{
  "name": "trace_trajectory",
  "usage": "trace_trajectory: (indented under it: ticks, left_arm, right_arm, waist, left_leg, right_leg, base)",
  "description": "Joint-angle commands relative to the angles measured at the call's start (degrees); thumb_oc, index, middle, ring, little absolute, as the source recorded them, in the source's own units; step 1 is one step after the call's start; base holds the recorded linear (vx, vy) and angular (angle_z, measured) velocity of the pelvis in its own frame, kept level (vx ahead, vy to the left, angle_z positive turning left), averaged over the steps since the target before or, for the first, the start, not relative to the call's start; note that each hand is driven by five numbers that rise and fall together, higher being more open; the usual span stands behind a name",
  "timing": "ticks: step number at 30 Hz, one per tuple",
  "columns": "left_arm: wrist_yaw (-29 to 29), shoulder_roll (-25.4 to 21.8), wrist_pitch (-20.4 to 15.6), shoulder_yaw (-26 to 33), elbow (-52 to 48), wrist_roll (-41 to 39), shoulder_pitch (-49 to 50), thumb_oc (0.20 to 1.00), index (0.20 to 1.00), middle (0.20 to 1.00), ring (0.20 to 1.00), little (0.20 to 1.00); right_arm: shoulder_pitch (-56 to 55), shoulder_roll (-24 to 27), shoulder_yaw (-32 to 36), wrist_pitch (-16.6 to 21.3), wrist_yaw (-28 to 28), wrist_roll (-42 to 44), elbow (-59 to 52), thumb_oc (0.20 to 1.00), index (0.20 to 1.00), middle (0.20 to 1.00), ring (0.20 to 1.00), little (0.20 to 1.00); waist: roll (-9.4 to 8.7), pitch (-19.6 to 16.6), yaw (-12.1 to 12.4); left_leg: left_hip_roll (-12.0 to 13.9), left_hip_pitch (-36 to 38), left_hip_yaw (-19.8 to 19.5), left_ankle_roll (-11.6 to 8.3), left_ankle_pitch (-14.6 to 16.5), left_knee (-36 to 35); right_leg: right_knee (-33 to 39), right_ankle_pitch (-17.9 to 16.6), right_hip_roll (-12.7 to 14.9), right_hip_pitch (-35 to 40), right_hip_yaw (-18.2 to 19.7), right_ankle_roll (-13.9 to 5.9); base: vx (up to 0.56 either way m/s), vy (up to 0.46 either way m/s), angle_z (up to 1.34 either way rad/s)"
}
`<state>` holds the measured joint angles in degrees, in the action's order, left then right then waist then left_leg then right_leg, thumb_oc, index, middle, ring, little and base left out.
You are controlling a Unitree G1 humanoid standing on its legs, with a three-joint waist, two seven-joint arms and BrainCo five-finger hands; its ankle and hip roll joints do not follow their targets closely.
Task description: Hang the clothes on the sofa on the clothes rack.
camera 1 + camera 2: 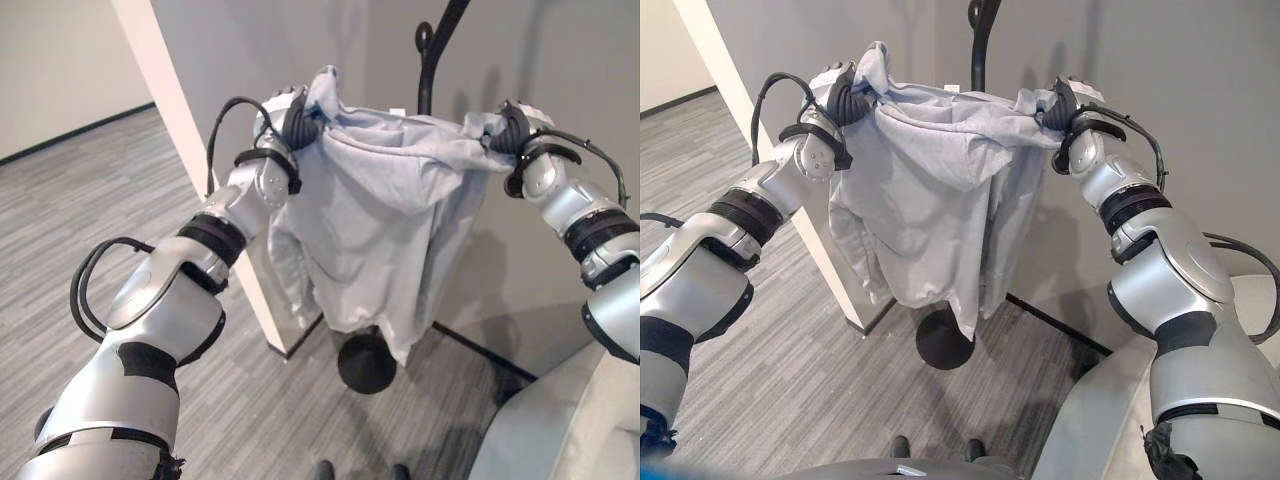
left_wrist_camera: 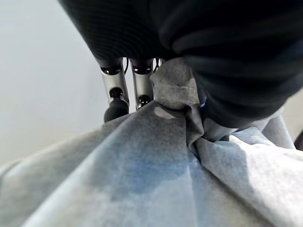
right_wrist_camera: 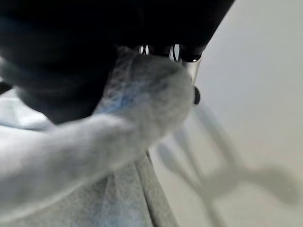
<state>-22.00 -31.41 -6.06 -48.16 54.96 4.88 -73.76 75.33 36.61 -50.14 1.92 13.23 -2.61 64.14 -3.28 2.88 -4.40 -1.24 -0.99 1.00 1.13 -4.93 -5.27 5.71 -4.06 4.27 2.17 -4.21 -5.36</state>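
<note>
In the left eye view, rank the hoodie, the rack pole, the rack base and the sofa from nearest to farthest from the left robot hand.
1. Hoodie: bunched in the left robot hand itself.
2. Rack pole: upright behind the hoodie, to the right.
3. Rack base: round, on the floor below.
4. Sofa: lower right corner.

Garment: a pale grey hooded top (image 1: 930, 190) held up and spread wide, hem and sleeves hanging loose toward 6 o'clock.
Left robot hand (image 1: 845, 95): up at 11 o'clock, fingers bunched into one shoulder of the cloth.
Right robot hand (image 1: 1065, 105): at 2 o'clock, clenched on the other shoulder.
Clothes rack (image 1: 980, 40): black pole rising at 12 o'clock just behind the top, round black base (image 1: 942, 345) on the floor below.
Floor (image 1: 790, 370): grey planks.
Sofa (image 1: 1090, 430): pale corner at 5 o'clock.
</note>
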Motion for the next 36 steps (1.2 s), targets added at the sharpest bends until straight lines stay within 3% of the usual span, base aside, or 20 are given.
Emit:
trace_trajectory:
  ticks: [1, 26, 36]
  left_arm:
    - [-0.99, -0.49, -0.25, -1.35, 7.37, 0.47, -9.50, 0.200, 0.200, 0.200, 0.200, 0.200]
    - [2.62, 2.67, -0.45, -0.72, 9.81, 0.17, -6.29, 0.200, 0.200, 0.200, 0.200, 0.200]
    - [2.75, 1.37, 0.15, -0.52, 10.64, 0.05, -6.52, 0.200, 0.200, 0.200, 0.200, 0.200]
  right_arm:
    - [5.84, 4.66, -2.38, -0.95, 1.13, -2.87, 5.58, 0.200, 0.200, 0.200, 0.200, 0.200]
    - [-1.52, 1.31, -0.87, -1.18, -1.28, -5.89, 7.51, 0.200, 0.200, 0.200, 0.200, 0.200]
    - [-0.08, 1.96, 0.39, -0.87, -0.07, -2.76, 6.03, 0.200, 0.200, 0.200, 0.200, 0.200]
  waist:
    - [1.20, -0.04, 2.26]
    - [1.98, 1.29, 1.32]
    - [1.86, 1.09, 1.47]
  left_leg:
    - [2.96, 1.79, -0.02, -5.82, 4.48, 0.27]
    - [2.70, 1.25, -0.11, -5.56, 4.47, 0.27]
    - [2.82, 1.77, -0.12, -5.61, 4.68, 0.27]
  right_leg:
    - [-0.71, 1.30, 1.09, -1.27, -1.37, -5.25]
    - [-0.71, 1.50, 0.93, -1.99, -1.10, -4.88]
    - [-0.71, 1.62, 0.94, -1.62, -1.25, -4.96]
  base:
    - [0.00, 0.000, 0.00]
    - [0.00, 0.000, 0.00]
    - [0.00, 0.000, 0.00]
